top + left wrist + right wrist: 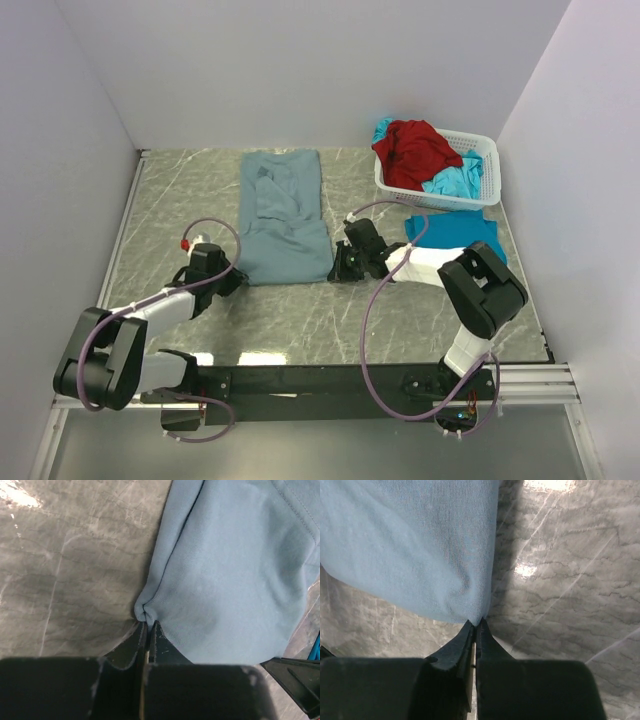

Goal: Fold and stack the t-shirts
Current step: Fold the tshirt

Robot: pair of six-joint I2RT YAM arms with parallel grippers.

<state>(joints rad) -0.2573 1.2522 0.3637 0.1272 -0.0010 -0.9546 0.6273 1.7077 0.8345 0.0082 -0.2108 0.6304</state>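
We see the grey-blue shirt (283,215) lying flat on the table (300,320), folded lengthwise into a long plain strip. The left gripper (148,626) is pinched shut on its near left corner, puckering the cloth, and the right gripper (475,624) is pinched shut on its near right corner. A red shirt (412,152) lies in the basket (487,188); a turquoise shirt (455,238) lies just beside it.

Tool (148,625) pinching grey-blue shirt (235,580) corner
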